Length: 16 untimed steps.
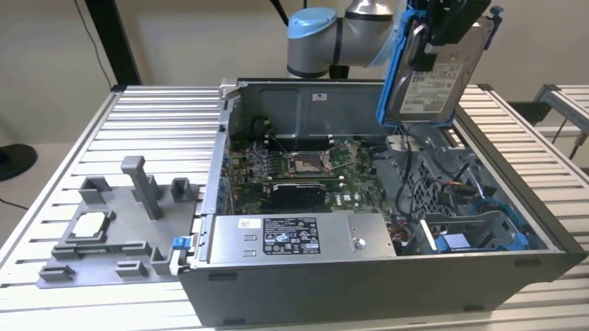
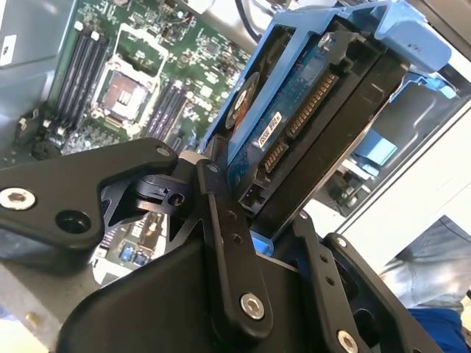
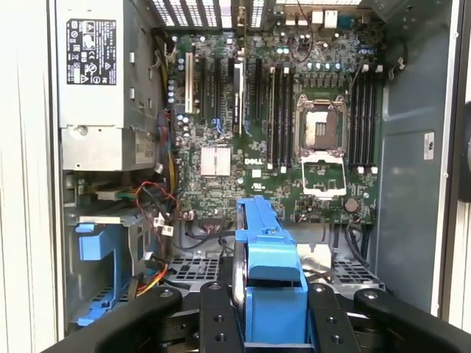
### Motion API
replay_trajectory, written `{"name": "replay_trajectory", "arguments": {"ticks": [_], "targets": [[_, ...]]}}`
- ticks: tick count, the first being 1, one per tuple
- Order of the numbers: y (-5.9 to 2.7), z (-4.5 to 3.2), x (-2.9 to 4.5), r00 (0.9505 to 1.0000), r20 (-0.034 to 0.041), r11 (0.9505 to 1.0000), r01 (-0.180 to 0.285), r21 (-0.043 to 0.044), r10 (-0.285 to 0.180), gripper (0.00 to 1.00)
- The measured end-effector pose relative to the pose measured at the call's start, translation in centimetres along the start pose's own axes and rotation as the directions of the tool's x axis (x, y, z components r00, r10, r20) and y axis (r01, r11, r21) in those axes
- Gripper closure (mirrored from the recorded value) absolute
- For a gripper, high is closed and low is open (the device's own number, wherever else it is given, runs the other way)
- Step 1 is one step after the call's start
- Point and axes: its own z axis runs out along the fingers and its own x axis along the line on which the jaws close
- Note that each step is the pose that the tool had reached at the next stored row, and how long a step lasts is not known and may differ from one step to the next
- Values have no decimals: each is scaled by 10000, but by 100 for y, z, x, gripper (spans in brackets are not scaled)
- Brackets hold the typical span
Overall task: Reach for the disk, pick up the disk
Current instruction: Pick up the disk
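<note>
Above the open computer case [image 1: 368, 276], the gripper [image 1: 448, 34] hangs with the disk [image 1: 437, 79] clamped between its black fingers [image 2: 224, 243], jaws drawn in tight on the drive's two flat faces. Disk is clear of the case, lifted well over the rear wall, held on edge and slightly tilted; white label faces outward in the exterior view, blue rails [image 1: 394, 76] running down its long edges. Second wrist view shows the drive's connector end and circuit-board face [image 2: 309, 125] just beyond the fingertips, with the blue rail wrapping round the far end. First wrist view looks straight down past the held disk [image 3: 268, 265] to the motherboard [image 3: 280, 125] far below the gripper, CPU socket [image 3: 321, 129] open. Below and off to one side of the gripper sits the power supply [image 1: 294, 238], grey box with a printed label. Blue plastic drive bracket [image 1: 460, 241] lies in the bay at the case's corner, beneath the gripper, near red and black cables [image 3: 158, 206]. Well apart from the gripper, toward the exterior view's left, a grey fixture tray [image 1: 110, 234] rests on the slatted metal table [image 1: 156, 117].
</note>
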Motion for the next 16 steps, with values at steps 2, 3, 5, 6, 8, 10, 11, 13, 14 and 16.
{"name": "replay_trajectory", "arguments": {"ticks": [2, 3, 5, 6, 8, 10, 11, 13, 14, 16], "targets": [[-1, 0, 29, 10000, 0, 10000, 0, -4, 0, 100], [-2, 0, 43, 10000, -1, 10000, 0, -6, 0, 100], [-4, 0, 74, 10000, 0, 10000, 0, -11, 0, 100], [-5, 0, 89, 10000, 0, 10000, 0, -13, 0, 100], [-6, 0, 118, 10000, -1, 10000, 0, -17, 0, 100], [-8, -1, 147, 10000, -1, 10000, 0, -22, 0, 100], [-9, -1, 163, 10000, 0, 10000, 0, -25, 0, 100], [-12, -1, 194, 10000, 0, 10000, 0, -30, 0, 100], [-13, -1, 211, 10000, 0, 10000, -1, -33, 1, 100], [-16, -1, 242, 10000, 0, 10000, 0, -39, 0, 100]]}}
